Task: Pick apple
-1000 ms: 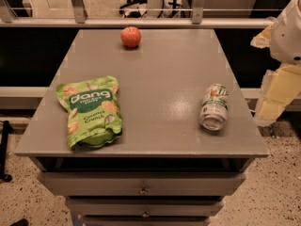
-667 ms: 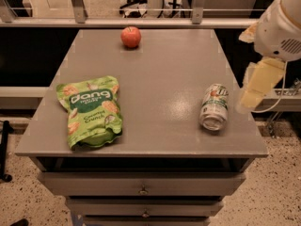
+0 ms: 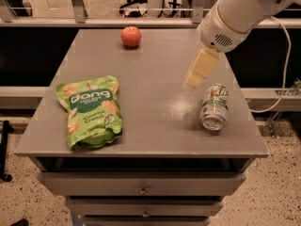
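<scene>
In our one camera view, the apple [image 3: 131, 36] sits near the top of the frame, a bit left of the middle, close to the far edge of the table [image 3: 155, 126]. It stands with its dimple up and nothing touches it. There is bare table all round it, so we think it should be easy to grab from above.

The gripper [image 3: 195, 76] hangs in the upper right part of the frame, over the table. It is at the end of the big white arm [image 3: 235, 13] that comes in from the top right corner. It points down and a little toward the left. It holds nothing, and we cannot tell if it is spread or pressed together. It is well apart from the apple, so we judge the pick has not begun.

The can [image 3: 214, 107] lies on its side at the right, just below the gripper in the frame. We do not want the can. We think the gripper should go up and left, away from it, or the can may get bumped and roll.

The green bag [image 3: 91, 109] lies flat at the lower left, well apart from the apple, so it is not in the way
</scene>
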Motion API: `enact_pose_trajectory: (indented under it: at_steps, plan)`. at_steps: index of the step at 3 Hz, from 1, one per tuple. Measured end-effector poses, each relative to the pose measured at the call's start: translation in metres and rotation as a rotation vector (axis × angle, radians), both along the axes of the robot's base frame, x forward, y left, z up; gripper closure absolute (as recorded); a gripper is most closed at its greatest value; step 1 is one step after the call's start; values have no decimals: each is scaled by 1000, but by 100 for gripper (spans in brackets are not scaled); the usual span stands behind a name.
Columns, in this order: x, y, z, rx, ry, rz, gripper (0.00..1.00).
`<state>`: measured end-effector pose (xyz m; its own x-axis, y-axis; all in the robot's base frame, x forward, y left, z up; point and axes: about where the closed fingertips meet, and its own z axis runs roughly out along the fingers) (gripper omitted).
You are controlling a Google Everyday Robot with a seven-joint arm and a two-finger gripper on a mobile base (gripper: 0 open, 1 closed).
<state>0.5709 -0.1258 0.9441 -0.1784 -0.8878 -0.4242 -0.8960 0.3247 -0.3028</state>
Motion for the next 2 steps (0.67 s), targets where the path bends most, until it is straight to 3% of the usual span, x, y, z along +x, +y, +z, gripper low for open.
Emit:
enact_pose_trajectory:
  at_steps: [2]
  plan:
    - [12, 13, -8, 38, 9, -18, 0]
